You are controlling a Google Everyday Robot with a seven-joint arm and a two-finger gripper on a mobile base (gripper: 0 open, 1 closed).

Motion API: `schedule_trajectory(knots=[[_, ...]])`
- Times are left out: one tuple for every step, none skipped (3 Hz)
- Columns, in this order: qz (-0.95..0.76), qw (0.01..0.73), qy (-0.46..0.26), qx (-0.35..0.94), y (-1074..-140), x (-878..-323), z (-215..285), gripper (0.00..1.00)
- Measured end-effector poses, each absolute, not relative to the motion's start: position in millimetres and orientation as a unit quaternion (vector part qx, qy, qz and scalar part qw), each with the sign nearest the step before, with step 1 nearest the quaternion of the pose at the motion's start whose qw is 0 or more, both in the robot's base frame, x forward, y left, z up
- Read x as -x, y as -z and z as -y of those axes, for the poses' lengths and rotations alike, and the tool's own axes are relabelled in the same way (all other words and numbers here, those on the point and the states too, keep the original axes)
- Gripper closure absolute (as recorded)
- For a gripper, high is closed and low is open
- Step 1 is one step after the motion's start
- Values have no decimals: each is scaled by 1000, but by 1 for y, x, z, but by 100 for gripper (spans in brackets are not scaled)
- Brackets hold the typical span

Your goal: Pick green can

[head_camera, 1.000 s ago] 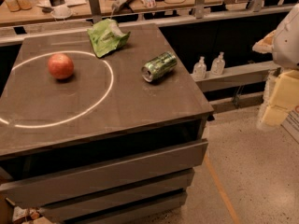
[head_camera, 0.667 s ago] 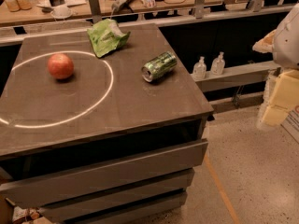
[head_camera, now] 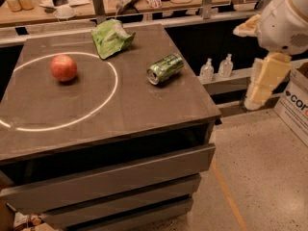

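The green can (head_camera: 165, 68) lies on its side on the dark table top (head_camera: 144, 109), right of centre, with its silver top rim facing front-left. My gripper (head_camera: 262, 83) hangs from the white arm (head_camera: 284, 20) at the right edge of the camera view. It is off the table, well to the right of the can and above the floor, and it holds nothing.
A red apple (head_camera: 63, 67) sits inside a white circle marked on the table. A bright green snack bag (head_camera: 111, 37) lies at the table's back. Two small bottles (head_camera: 216, 69) stand on a ledge to the right. A cardboard box (head_camera: 294, 105) stands on the floor at far right.
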State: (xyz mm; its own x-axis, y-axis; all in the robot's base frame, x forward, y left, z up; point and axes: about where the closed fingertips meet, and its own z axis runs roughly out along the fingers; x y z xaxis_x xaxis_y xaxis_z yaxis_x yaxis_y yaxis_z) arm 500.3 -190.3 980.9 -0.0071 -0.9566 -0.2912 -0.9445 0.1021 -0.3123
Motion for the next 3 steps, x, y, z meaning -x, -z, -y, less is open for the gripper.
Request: schedule_trajectory(knots=[[-656, 240, 0, 715, -979, -548, 168, 0], [-615, 244, -13, 750, -969, -589, 144, 0], [-579, 223, -34, 784, -946, -624, 114, 0]])
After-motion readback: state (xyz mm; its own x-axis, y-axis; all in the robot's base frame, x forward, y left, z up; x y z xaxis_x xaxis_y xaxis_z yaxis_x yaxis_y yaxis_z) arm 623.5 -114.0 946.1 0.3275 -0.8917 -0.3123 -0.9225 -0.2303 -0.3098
